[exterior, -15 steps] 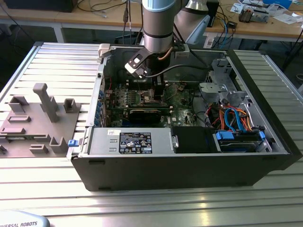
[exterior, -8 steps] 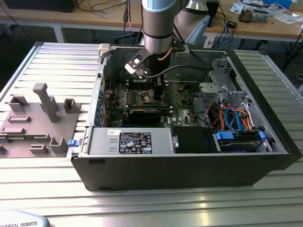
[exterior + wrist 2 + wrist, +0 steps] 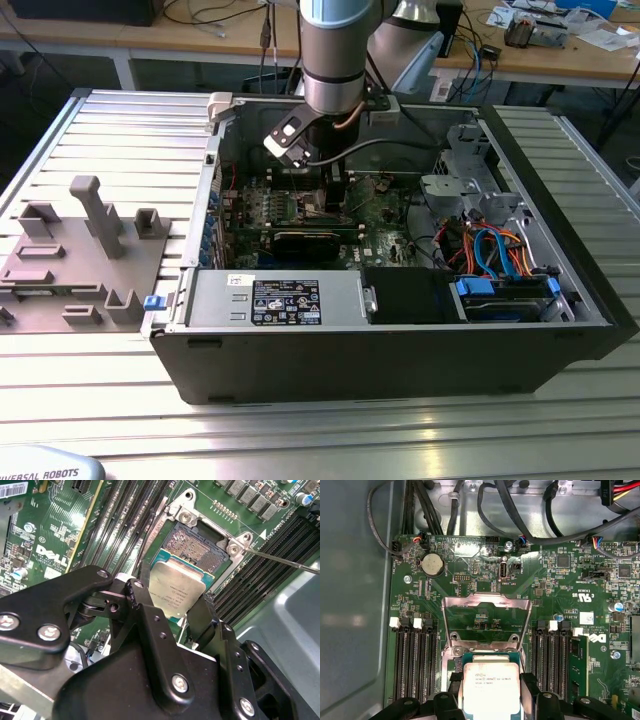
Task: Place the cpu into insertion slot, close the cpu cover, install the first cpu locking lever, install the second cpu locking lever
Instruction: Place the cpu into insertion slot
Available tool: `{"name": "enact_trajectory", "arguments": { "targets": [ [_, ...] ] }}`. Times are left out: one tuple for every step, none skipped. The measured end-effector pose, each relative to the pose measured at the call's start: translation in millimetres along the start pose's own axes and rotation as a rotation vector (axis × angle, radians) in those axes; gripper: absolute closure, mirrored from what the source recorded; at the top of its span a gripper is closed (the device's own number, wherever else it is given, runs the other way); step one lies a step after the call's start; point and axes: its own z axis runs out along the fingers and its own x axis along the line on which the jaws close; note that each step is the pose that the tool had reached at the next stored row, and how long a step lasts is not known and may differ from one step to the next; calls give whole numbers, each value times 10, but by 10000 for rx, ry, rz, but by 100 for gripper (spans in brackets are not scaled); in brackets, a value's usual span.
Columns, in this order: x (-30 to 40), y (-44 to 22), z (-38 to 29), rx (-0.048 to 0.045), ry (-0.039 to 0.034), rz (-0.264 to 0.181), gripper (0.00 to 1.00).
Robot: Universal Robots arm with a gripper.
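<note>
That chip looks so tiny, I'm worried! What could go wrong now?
The gripper pinches the cpu by its edges only, so it might slip. It hangs over the insertion slot, whose tiny contacts are bare; landing crooked could bend them.

The arm point(image 3: 338, 50) hangs pretty much straight down over the insertion slot point(image 3: 192, 550), wrist pointed at it. The end effector point(image 3: 172, 600) sits right above that slot, and its black fingers point(image 3: 201, 625) are clamped on opposite edges of the cpu point(image 3: 176, 587).
</note>
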Motion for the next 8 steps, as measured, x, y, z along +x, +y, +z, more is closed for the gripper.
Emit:
{"name": "enact_trajectory", "arguments": {
  "targets": [
    [0,0,2,0,0,0,46],
    [0,0,3,0,0,0,46],
    [0,-1,5,1,0,0,46],
    [0,-1,7,0,0,0,46],
    [0,-1,8,0,0,0,46],
    [0,-1,10,0,0,0,46],
    [0,-1,11,0,0,0,46],
    [0,-1,14,1,0,0,46]
  ]
}}
